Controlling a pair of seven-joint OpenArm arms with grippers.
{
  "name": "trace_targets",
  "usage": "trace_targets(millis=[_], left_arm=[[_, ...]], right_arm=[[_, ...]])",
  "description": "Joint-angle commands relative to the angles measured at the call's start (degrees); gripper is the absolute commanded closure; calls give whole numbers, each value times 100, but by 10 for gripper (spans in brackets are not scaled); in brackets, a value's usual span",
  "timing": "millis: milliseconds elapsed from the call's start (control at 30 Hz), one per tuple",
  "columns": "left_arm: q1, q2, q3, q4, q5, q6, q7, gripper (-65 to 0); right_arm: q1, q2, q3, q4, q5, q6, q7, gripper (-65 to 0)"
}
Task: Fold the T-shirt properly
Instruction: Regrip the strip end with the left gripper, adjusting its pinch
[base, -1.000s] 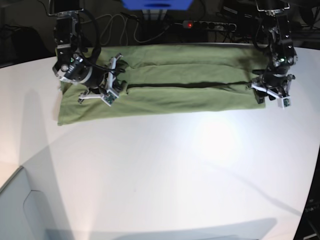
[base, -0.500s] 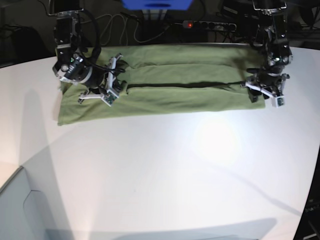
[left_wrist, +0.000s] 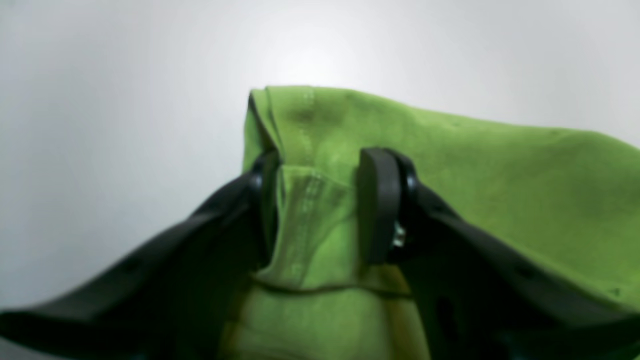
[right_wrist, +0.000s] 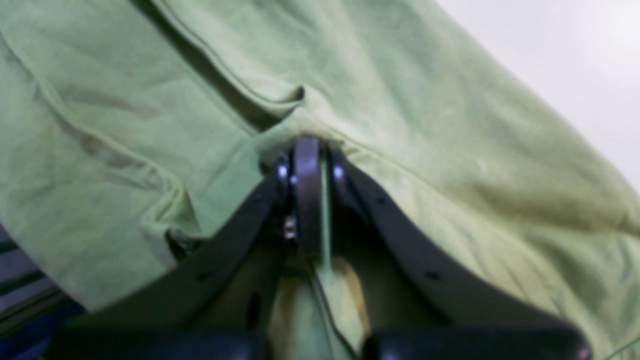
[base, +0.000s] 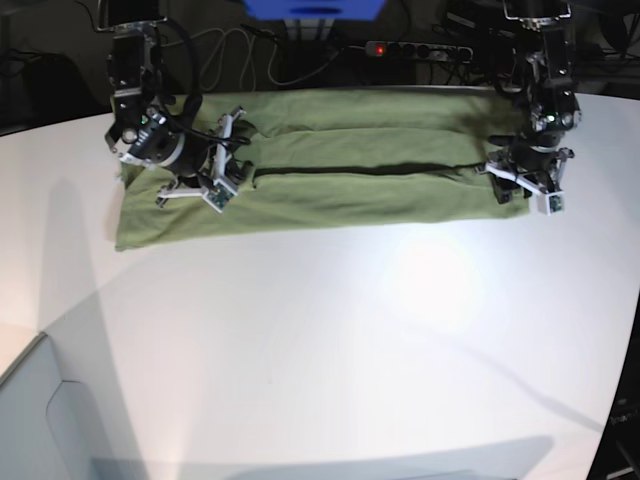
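The olive-green T-shirt (base: 350, 190) lies as a long, flat strip across the far side of the white table, its two long sides folded in to a dark seam along the middle. My right gripper (base: 215, 182) sits on the strip's left end in the base view. In the right wrist view that right gripper (right_wrist: 310, 150) is shut on a thin pinch of the T-shirt (right_wrist: 125, 100). My left gripper (base: 522, 185) is at the strip's right end. In the left wrist view, the left gripper (left_wrist: 317, 200) stands open astride a raised fold of the T-shirt (left_wrist: 500, 175) at its hem.
A power strip (base: 420, 50) with a red light, cables and a blue object (base: 312, 8) lie beyond the table's far edge. The white table (base: 350, 340) stretches toward the camera. A grey surface (base: 40, 420) sits at the lower left corner.
My left gripper has moved left and inward onto the shirt's right end, and its jaws have narrowed around the hem. The right gripper has stayed where it was.
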Motion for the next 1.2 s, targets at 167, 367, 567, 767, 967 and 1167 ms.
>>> trace_targets(millis=[167,367,567,767,967,1167], left_arm=[[14,-103,-53,109,-36,-8,-108,-230],[189,-112,-220,364,-36,-8,-108,-230],[225,-95,-360,646,-36,-8,-82,-230],[216,-68,-325,575,-36,-8,-100,-230],[233,90,-325,575,-1,-8,-73,-227],[242,125,-325,575,-18,-8,-64,-224]], right_arm=[[61,29,20,70,90,82,130,-2],[61,29,20,70,90,82,139,-2],[70,21,2,61,90,82,147,-2],[70,21,-7,61,90,82,147,-2],[70,21,2,61,90,82,130,-2],[70,21,2,61,90,82,130,-2]])
